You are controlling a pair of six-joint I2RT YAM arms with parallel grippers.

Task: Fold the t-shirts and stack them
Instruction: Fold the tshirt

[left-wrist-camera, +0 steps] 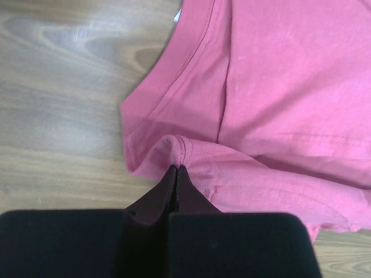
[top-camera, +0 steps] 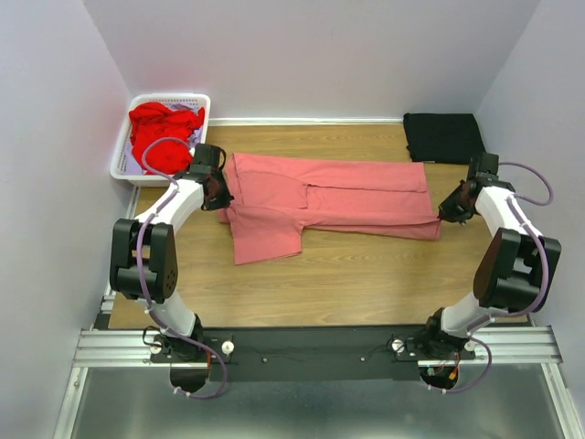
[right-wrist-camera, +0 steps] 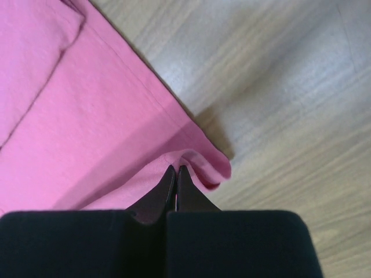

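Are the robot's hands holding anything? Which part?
Yes, both pinch the salmon-pink t-shirt: the left gripper is shut on a fold of cloth at its neck end, the right gripper on a corner at the opposite end.

This is a robotics lab test cell rather than a home. Plain pale partition walls [top-camera: 311, 55] box the workspace in at 9, 12 and 3 o'clock. A wood-grain table [top-camera: 366, 283] fills the enclosure. Along its 6 o'clock edge runs a slotted aluminium rail [top-camera: 110, 347], to which the left arm [top-camera: 146, 256] and right arm [top-camera: 512, 265] are bolted, trailing lilac cables [top-camera: 548, 187]. Laundry is laid out as test material. A white lattice basket [top-camera: 123, 151] at 10 o'clock holds a red t-shirt [top-camera: 160, 123], a black t-shirt [top-camera: 443, 137] lies at 2 o'clock, and a salmon-pink t-shirt [top-camera: 356, 197] is spread across the centre.
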